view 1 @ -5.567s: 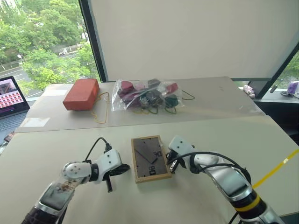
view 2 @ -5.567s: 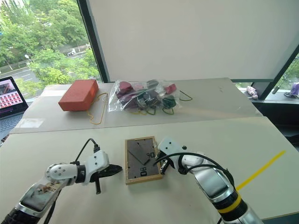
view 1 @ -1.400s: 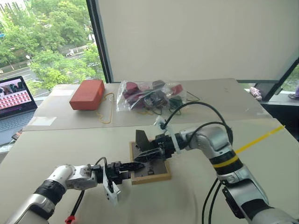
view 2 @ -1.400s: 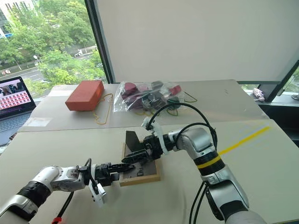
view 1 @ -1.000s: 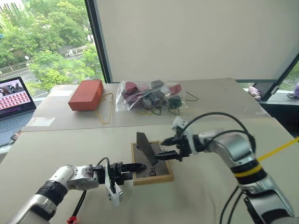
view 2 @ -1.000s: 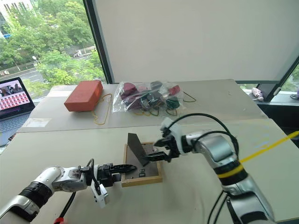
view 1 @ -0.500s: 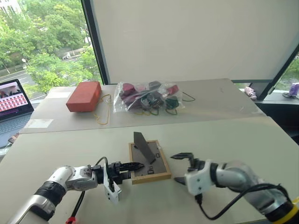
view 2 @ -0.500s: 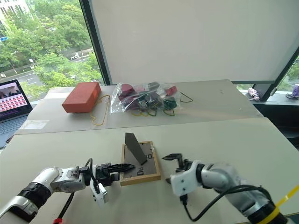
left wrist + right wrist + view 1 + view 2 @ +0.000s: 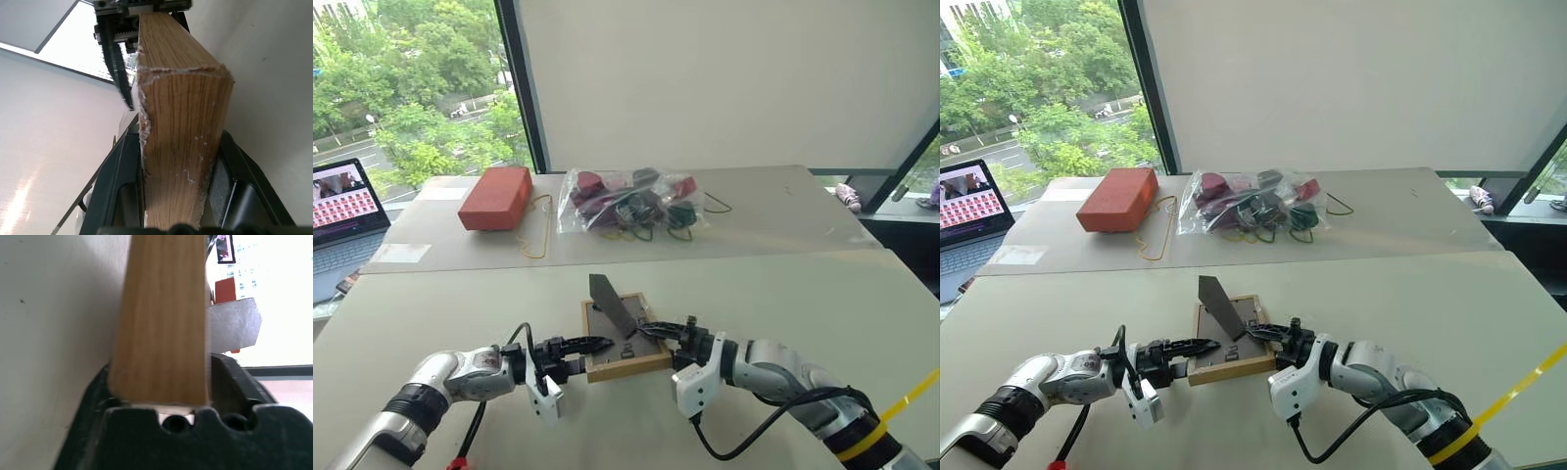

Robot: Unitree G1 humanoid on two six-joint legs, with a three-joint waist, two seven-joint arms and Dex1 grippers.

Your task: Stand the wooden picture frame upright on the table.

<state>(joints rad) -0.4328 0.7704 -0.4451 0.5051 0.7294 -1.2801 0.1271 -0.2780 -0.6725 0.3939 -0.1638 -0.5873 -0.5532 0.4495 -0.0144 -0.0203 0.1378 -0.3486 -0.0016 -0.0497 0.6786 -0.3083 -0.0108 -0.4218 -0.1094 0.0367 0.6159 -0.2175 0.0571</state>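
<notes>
The wooden picture frame (image 9: 628,369) is held back up just above the pale table (image 9: 783,294), its black easel stand (image 9: 611,304) folded out and pointing up. From the left, my left gripper (image 9: 597,344) reaches in level and is shut on the frame's near-left edge. The left wrist view has the wood edge (image 9: 181,122) clamped between the fingers (image 9: 120,186). My right gripper (image 9: 656,333) comes from the right and is closing on the frame's right edge. The light wood (image 9: 164,323) sits between its fingers (image 9: 230,377) in the right wrist view.
An orange-red block (image 9: 495,197) and a clear bag of small dark items (image 9: 631,204) lie at the back of the table. A yellow cord (image 9: 536,233) lies between them. A laptop (image 9: 342,196) stands far left. Yellow tape (image 9: 901,401) crosses the near right.
My right gripper left the stand, drew back open, rolled over and is closing on the frame's right edge. The left gripper kept its hold and place.
</notes>
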